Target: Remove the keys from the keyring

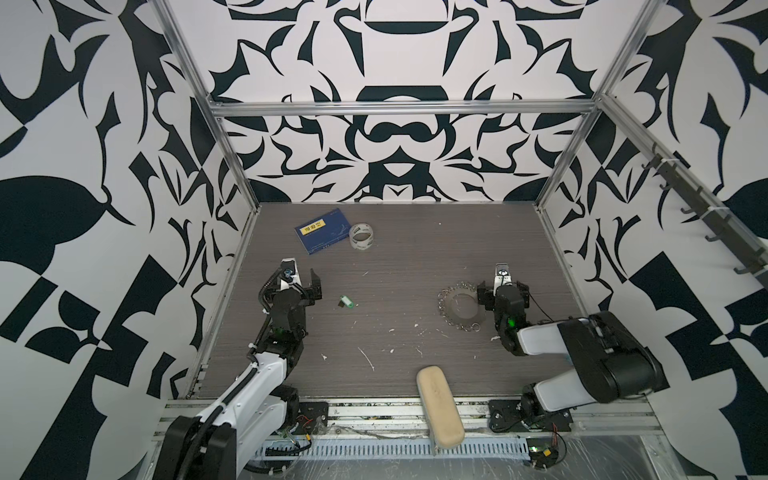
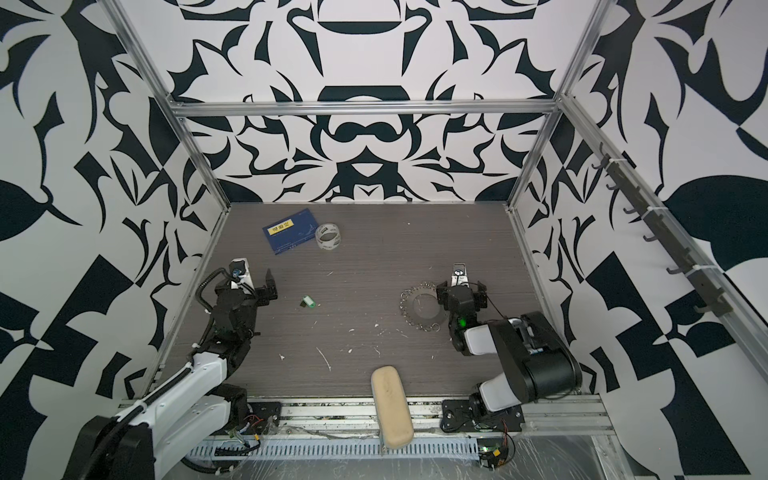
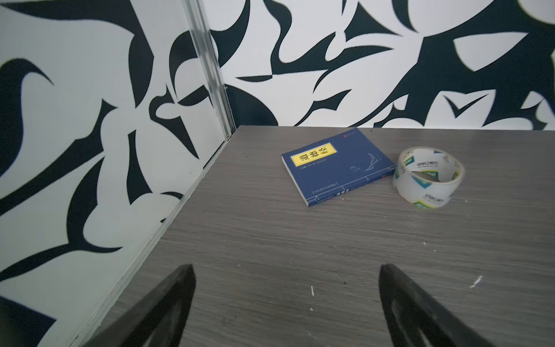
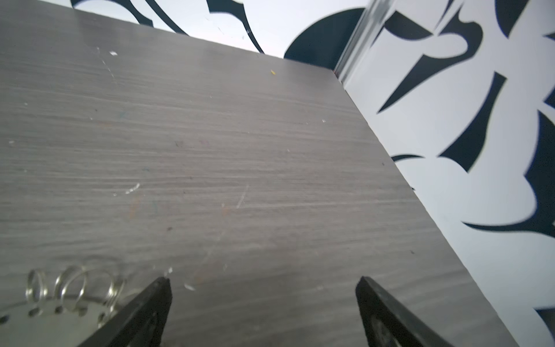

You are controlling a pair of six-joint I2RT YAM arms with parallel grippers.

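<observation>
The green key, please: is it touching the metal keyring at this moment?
Apart. In both top views the green key lies alone, with a wide stretch of bare table between it and the keyring.

Both top views are bright and evenly lit from above, with only faint soft shadows under the arms on the tabletop (image 1: 395, 257). The right wrist view is mostly sharp, but blurred on the keyring (image 4: 60, 323) at lower left. The left wrist view is crisp, except the dark, defocused fingers (image 3: 162, 309) of the left tool (image 3: 286, 270) along its lower edge.
</observation>
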